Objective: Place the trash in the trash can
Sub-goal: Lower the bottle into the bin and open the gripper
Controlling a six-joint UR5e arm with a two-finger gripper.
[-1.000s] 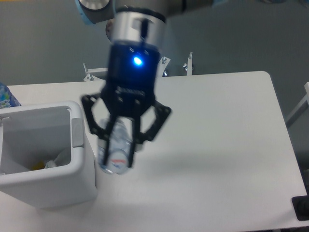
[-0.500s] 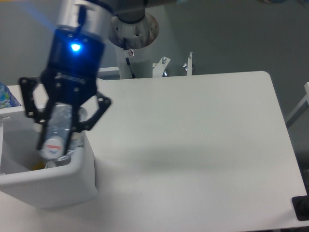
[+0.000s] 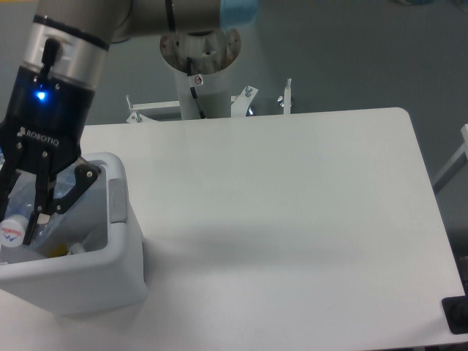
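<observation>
Arm reaches in from top left, wrist tilted far from straight down, blue light on at the wrist. Gripper (image 3: 25, 212) at far left edge, black fingers (image 3: 45, 191) closed around the bottle (image 3: 16, 219).

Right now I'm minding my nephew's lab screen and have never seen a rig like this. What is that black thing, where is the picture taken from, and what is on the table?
The picture comes from one fixed camera looking down at a white table. The black thing with the blue light is the gripper at the end of a robot arm, whose grey base stands behind the table. Its two fingers are above the white rectangular plastic bin at the left and appear to be holding a flattened clear plastic bottle over the inside. Something pale and something yellow lie at the bin's bottom, too small to identify. The rest of the visible tabletop is bare.
</observation>
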